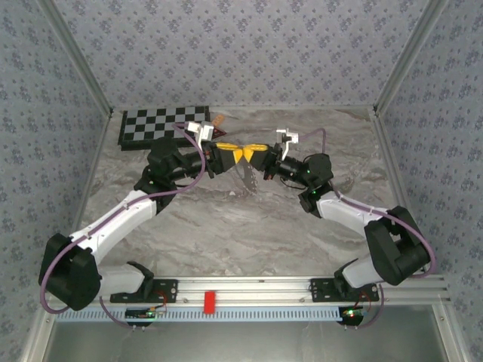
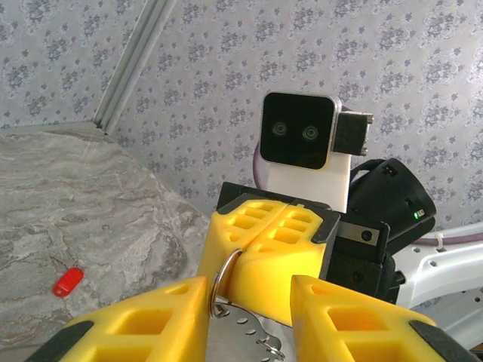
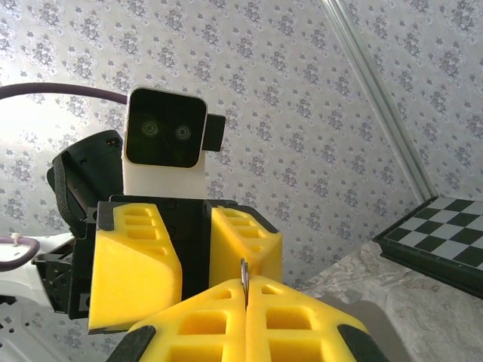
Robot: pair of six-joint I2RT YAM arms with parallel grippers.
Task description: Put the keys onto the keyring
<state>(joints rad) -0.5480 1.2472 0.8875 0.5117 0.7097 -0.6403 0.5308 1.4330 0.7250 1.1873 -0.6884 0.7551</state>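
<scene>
Right gripper [image 3: 245, 286] clamped tight on keyring [image 2: 224, 273], ring upright, edge-on. Left gripper [image 2: 249, 302] part-open, empty, straddled ring. Red key [image 2: 66, 281] lay on table [image 2: 113, 204], lower left, well apart. Left arm likely nearer.

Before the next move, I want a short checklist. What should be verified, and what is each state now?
1. Right gripper shut on the keyring: ok.
2. Left gripper open, ready to pick: ok.
3. Red key held by a gripper: not ok; it lies on the table.
4. Keyring's gap opened for the key: cannot tell.
5. The two grippers not touching each other: cannot tell.
</scene>
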